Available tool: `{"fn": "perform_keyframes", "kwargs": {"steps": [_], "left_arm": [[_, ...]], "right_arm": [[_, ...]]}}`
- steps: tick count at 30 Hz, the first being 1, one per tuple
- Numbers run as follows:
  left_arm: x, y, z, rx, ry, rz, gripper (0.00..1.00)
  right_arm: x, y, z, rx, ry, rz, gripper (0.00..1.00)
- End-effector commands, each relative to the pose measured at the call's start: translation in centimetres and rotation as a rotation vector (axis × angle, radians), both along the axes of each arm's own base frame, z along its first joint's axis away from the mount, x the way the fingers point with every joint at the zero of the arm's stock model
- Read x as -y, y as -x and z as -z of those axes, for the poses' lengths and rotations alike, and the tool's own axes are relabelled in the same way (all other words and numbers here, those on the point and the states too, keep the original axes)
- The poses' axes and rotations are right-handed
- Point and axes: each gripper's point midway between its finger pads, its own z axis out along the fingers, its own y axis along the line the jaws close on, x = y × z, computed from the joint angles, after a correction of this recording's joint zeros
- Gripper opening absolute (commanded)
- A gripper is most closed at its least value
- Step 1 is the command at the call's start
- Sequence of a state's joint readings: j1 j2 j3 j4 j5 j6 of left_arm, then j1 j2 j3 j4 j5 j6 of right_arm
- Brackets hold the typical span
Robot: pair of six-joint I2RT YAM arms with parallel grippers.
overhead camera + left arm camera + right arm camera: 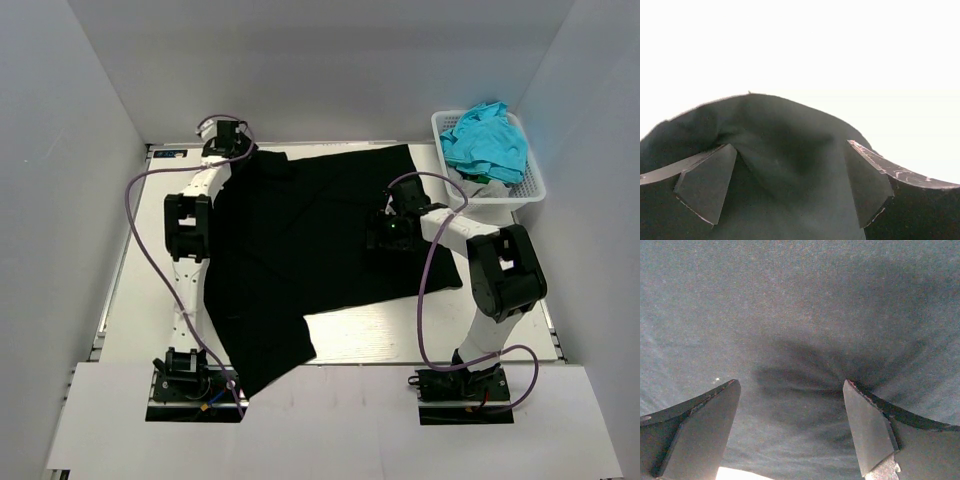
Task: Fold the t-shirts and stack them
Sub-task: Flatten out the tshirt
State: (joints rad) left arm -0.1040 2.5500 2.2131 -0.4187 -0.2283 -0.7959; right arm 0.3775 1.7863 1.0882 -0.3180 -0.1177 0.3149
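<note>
A black t-shirt (310, 250) lies spread across the table, with one flap hanging toward the near edge. My left gripper (258, 158) is at the shirt's far left corner. In the left wrist view it (790, 145) is open, its fingers (705, 185) standing on either side of a raised hump of black cloth (785, 130). My right gripper (386, 236) is low over the shirt's right part. In the right wrist view it (790, 384) is open, with wrinkled black cloth (800, 315) between the jaws. More t-shirts, light blue (486, 140), lie piled in a basket.
A white mesh basket (530, 190) stands at the back right corner, just right of the shirt. White walls close in the table on the left, the back and the right. Bare white table (380, 335) shows at the near right of the shirt.
</note>
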Motion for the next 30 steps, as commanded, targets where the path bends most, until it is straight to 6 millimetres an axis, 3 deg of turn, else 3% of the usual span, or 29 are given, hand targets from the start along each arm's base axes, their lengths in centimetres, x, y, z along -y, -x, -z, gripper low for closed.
{"fn": "perform_keyframes", "kwargs": {"steps": [1, 3, 10, 14, 16, 18, 19, 22, 23, 24, 25, 26, 27, 28, 29, 30], "left_arm": [[-3.9, -2.3, -1.8, 0.108, 0.130, -0.239, 0.99], [-4.7, -3.0, -1.9, 0.155, 0.187, -0.290, 0.99], [-7.2, -5.8, -8.3, 0.350, 0.278, -0.298, 0.99], [-9.5, -6.6, -10.5, 0.417, 0.316, -0.236, 0.99], [-9.6, -6.6, -10.8, 0.416, 0.301, -0.190, 0.99], [-10.9, -6.0, -10.4, 0.374, 0.259, -0.137, 0.99], [-10.3, -5.8, -10.3, 0.353, 0.253, -0.096, 0.99], [-9.9, -3.4, -11.5, 0.276, 0.154, 0.054, 0.99], [-8.8, -2.5, -11.5, 0.241, 0.060, 0.137, 0.99], [-7.9, -0.4, -9.1, 0.132, 0.016, 0.156, 0.99], [-7.5, 0.8, -9.1, 0.096, -0.022, 0.180, 0.99], [-7.7, 2.4, -11.7, 0.102, -0.072, 0.203, 0.99], [-7.2, 4.0, -11.3, 0.055, -0.085, 0.209, 0.99], [-7.2, 6.1, -9.1, -0.020, -0.082, 0.218, 0.99], [-6.7, 7.3, -11.5, 0.011, -0.094, 0.256, 0.99], [-5.7, 8.9, -10.0, -0.029, -0.087, 0.294, 0.99]], "right_arm": [[3.9, 7.1, 5.1, -0.287, 0.137, 0.031, 0.90], [4.1, 7.2, 5.2, -0.287, 0.136, 0.031, 0.90], [4.3, 7.4, 5.2, -0.295, 0.134, 0.029, 0.90], [4.6, 7.4, 5.2, -0.297, 0.143, 0.040, 0.90], [4.9, 7.4, 5.3, -0.299, 0.144, 0.051, 0.90], [4.8, 7.4, 5.2, -0.300, 0.134, 0.061, 0.90], [4.9, 7.4, 5.1, -0.296, 0.130, 0.063, 0.90], [4.3, 6.9, 4.3, -0.268, 0.104, 0.036, 0.90], [4.1, 6.4, 4.0, -0.251, 0.099, 0.028, 0.90], [4.0, 6.0, 3.3, -0.230, 0.096, 0.025, 0.90], [3.9, 5.7, 3.1, -0.217, 0.094, 0.024, 0.90], [3.9, 5.3, 2.7, -0.201, 0.094, 0.020, 0.90], [3.9, 5.1, 2.5, -0.190, 0.093, 0.012, 0.90], [3.9, 4.9, 2.3, -0.178, 0.098, 0.014, 0.90], [4.1, 5.0, 2.2, -0.178, 0.102, 0.014, 0.90], [4.0, 5.1, 2.3, -0.183, 0.103, 0.013, 0.90]]}}
